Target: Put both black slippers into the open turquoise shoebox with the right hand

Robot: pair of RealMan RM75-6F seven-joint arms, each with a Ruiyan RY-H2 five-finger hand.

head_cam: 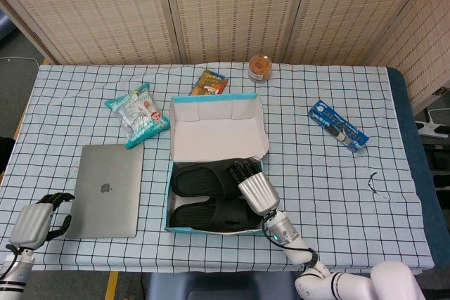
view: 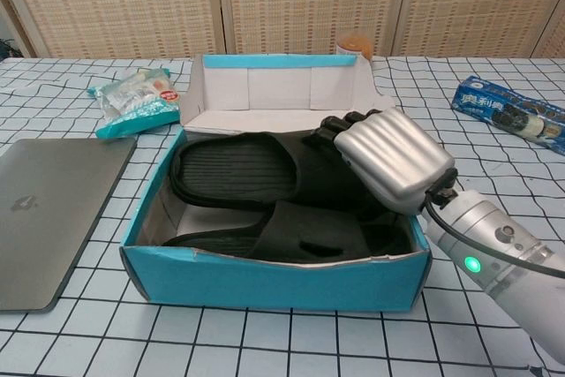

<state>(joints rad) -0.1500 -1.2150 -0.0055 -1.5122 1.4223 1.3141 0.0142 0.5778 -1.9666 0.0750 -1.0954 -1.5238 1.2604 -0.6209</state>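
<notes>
The open turquoise shoebox (head_cam: 168, 201) stands at the table's front centre, its lid (head_cam: 216, 131) tipped back. Both black slippers lie inside it: the far slipper (head_cam: 200, 179) along the back, the near slipper (head_cam: 207, 214) by the front wall (view: 274, 282). My right hand (head_cam: 254, 191) is at the box's right end, fingers curled over the strap end of the far slipper (view: 234, 168), gripping it. The near slipper (view: 287, 234) lies flat below that hand (view: 388, 158). My left hand (head_cam: 34, 220) rests at the table's front left corner, holding nothing, fingers loosely bent and thumb apart.
A closed grey laptop (head_cam: 109, 189) lies left of the box. A teal snack bag (head_cam: 138, 114) is behind it. An orange packet (head_cam: 209, 82) and a small jar (head_cam: 259, 68) sit behind the lid. A blue biscuit pack (head_cam: 338, 125) lies at the right.
</notes>
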